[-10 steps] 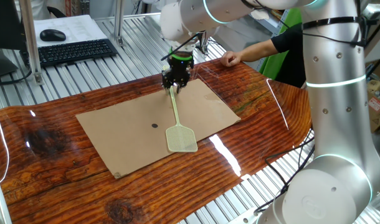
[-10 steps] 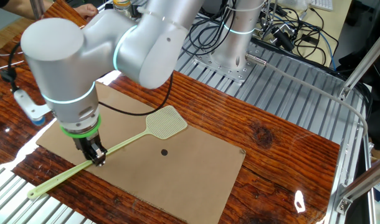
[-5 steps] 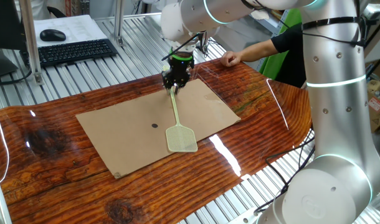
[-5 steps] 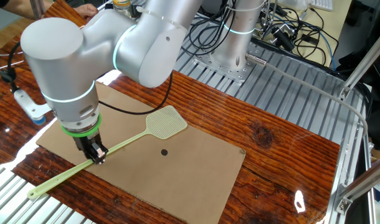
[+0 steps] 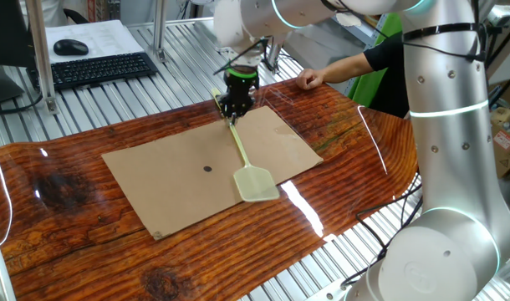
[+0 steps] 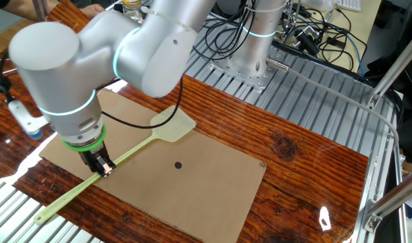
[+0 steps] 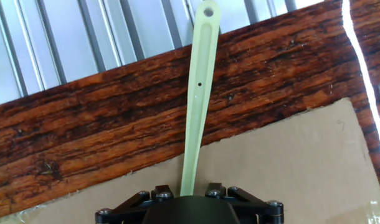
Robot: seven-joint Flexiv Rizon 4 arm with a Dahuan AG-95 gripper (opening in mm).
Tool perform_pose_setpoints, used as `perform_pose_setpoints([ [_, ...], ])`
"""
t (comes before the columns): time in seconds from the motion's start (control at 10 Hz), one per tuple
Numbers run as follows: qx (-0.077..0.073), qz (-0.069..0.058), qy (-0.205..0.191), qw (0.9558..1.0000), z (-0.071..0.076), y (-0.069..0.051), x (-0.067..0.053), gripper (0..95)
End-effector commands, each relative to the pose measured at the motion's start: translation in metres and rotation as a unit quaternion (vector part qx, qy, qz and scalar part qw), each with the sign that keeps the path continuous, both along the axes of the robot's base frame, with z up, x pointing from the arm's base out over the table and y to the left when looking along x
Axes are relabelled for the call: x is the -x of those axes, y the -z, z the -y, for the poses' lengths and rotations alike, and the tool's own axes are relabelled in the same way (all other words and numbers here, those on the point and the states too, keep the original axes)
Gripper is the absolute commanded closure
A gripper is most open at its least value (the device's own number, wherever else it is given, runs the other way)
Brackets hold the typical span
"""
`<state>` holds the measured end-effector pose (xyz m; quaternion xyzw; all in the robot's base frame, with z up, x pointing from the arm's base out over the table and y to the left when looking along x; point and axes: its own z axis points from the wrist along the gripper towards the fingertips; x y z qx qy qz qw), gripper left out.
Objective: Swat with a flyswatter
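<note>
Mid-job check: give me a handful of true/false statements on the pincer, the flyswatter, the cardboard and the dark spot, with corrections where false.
1. The pincer is shut on the flyswatter handle. True.
2. The swatter head lies right over the dark spot. False: the head is off to one side of the spot, near the cardboard's edge.
3. The handle's free end has a hole and reaches past the wooden table edge over the metal slats. True.
4. The cardboard sheet lies on the wooden tabletop. True.
5. The pincer grips the swatter by its mesh head. False: it holds the thin handle, well away from the head.
</note>
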<state>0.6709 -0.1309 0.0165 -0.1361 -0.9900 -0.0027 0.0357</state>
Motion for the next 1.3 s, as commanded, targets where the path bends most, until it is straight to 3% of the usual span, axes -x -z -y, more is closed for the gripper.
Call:
perform_pose_setpoints([
  [0.1,-0.017,-0.027,0.027,0.9991,-0.007,-0.013,0.001,95.0],
  [0.3,-0.016,-0.027,0.042,0.9986,-0.015,-0.024,-0.003,95.0],
  [0.4,-0.016,-0.029,0.050,0.9982,-0.018,-0.031,-0.011,95.0],
  [0.7,-0.017,-0.028,0.049,0.9983,-0.010,-0.040,-0.034,95.0],
  [1.0,-0.024,-0.027,0.070,0.9969,-0.007,-0.036,-0.049,95.0],
  [1.3,-0.021,-0.016,0.103,0.9943,-0.013,-0.028,-0.052,95.0],
])
